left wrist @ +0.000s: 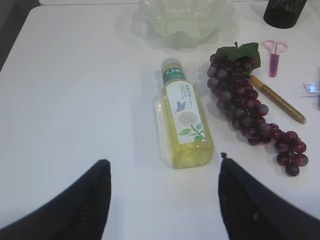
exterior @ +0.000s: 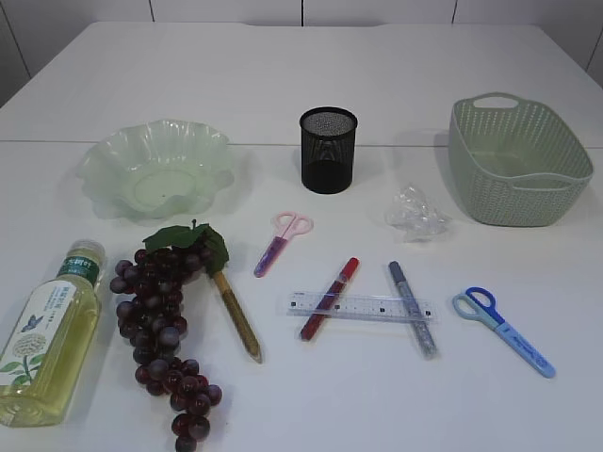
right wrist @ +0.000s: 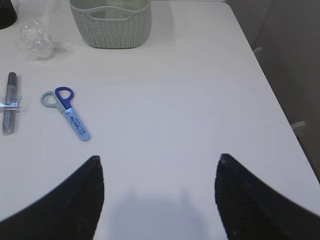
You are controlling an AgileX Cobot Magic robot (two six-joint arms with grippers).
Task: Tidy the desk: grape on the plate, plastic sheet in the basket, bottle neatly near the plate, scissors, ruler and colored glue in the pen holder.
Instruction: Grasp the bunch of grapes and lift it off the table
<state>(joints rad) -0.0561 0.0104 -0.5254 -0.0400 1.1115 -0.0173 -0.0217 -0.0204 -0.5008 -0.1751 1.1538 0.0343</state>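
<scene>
Desk was a total mess, nothing sorted yet

Both the left gripper (left wrist: 162,200) and right gripper (right wrist: 157,197) had fingers apart, holding nothing. The grape (exterior: 168,325) lay just in front of the plate (exterior: 155,168), with a gold glue pen (exterior: 236,315) tucked under its leaves, so I figured lifting the bunch could've dragged the pen along.

Both grippers hover with jaws spread wide — left gripper (left wrist: 162,200) and right gripper (right wrist: 157,200) (each holding nothing).
</scene>
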